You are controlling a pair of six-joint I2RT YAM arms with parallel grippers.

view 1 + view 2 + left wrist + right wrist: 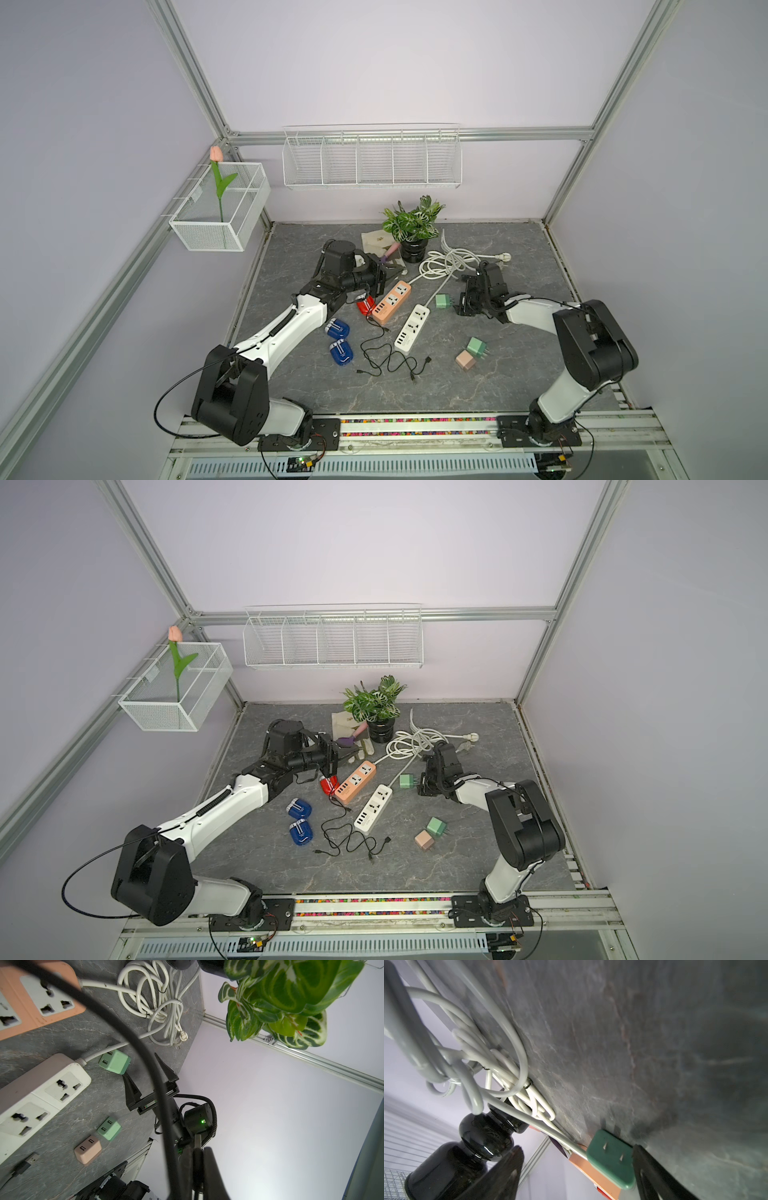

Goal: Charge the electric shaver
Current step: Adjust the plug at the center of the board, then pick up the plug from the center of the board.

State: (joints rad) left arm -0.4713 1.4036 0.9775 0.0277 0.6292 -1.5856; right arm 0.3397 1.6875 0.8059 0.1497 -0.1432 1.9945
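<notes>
1. The red shaver [365, 306] lies on the table, just beside the USB end of the orange power strip [390, 302]. It is partly covered by the left arm, so its long axis and heading cannot be told for sure.
2. Two more shavers lie nearer the front edge. The far blue shaver [337, 328] is laid across the table with its pale ribbed end to the left. The near blue shaver [341, 353] is laid front to back with its ribbed end away from the front.
3. A black cable [382, 357] is spread in loose loops from the red shaver's near side. Whether it is plugged in cannot be told.
4. The left gripper [397, 273] is held beyond the red shaver, over the far end of the orange strip, with its jaws together. Whether anything is pinched between them cannot be told.
5. The right gripper [459, 295] is well apart from all three shavers, past the white power strip [411, 328]. Its jaws are spread wide and a green charger [444, 301] lies just at their tips, unclamped.
6. The table [498, 374] is dark grey and marbled. A white cord bundle [444, 262] and a potted plant [411, 224] are placed at the back. A wire rack [372, 160] and a mesh basket [220, 208] are hung on pale lilac walls.
</notes>
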